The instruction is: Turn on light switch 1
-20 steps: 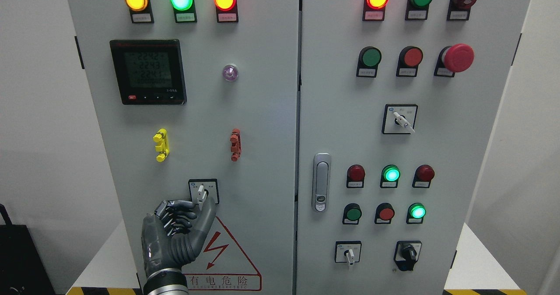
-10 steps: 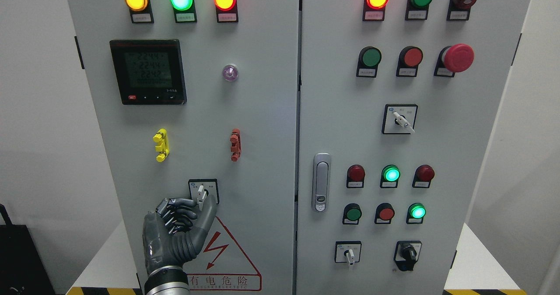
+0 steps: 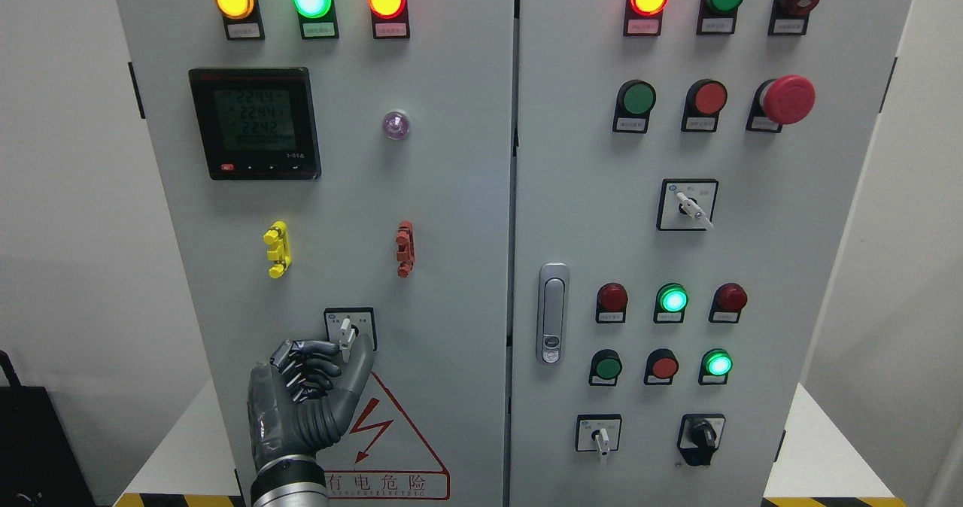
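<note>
The target is taken to be the small selector switch (image 3: 347, 332) low on the left cabinet door (image 3: 451, 214), directly above the red-bordered warning triangle (image 3: 384, 435) and well below the black meter display (image 3: 254, 124). Its white lever is seen standing close to upright, so its long axis runs vertically, with the lower end pointing down toward the triangle.

The left hand (image 3: 305, 398) is raised from just left of the triangle, its arm entering at the bottom edge left of the middle. The switch therefore lies above and slightly to the right of the palm. The fingers (image 3: 301, 360) are curled in a stack just left of the lever, the topmost reaching toward it, while the thumb rises on the lever's right side, its tip just beside the switch plate. The lever is thus bracketed between thumb and fingers; whether either is actually pressing on it cannot be told from this view, so the hand is read as partly closed around the lever rather than firmly clamped.

The right hand is not seen, so the left is the only one within reach.

The coming move is judged to be a twist about the lever's centre, which calls for both contacts to be kept on opposite sides of that upright axis
</note>
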Available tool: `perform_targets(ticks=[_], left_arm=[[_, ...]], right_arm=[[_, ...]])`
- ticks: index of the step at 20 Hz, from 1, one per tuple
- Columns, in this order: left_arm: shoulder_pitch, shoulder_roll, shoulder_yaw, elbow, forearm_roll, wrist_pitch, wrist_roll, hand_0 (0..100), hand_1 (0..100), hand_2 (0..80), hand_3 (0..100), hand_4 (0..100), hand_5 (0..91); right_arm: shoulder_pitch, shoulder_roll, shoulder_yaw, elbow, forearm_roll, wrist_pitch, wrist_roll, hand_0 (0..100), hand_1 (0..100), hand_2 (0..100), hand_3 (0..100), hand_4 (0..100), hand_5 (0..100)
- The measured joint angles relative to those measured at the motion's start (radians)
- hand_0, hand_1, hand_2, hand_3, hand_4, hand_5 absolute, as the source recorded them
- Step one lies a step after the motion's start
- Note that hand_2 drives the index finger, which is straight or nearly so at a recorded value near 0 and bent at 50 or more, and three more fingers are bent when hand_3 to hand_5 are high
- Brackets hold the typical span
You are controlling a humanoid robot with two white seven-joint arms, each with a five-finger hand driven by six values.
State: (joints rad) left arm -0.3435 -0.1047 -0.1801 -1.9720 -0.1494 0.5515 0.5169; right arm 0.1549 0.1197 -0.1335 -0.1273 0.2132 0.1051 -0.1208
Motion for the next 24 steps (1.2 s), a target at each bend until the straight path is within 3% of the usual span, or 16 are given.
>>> perform_targets(ticks=[24], left_arm=[[-0.017, -0.007, 0.001, 0.001, -0.001, 0.023, 0.000, 18, 65, 57.9, 82, 84, 75.0]], right_arm=[[0.000, 0.000, 0.000, 0.000, 0.000, 0.000, 0.000, 5, 0, 0, 0, 0, 0]])
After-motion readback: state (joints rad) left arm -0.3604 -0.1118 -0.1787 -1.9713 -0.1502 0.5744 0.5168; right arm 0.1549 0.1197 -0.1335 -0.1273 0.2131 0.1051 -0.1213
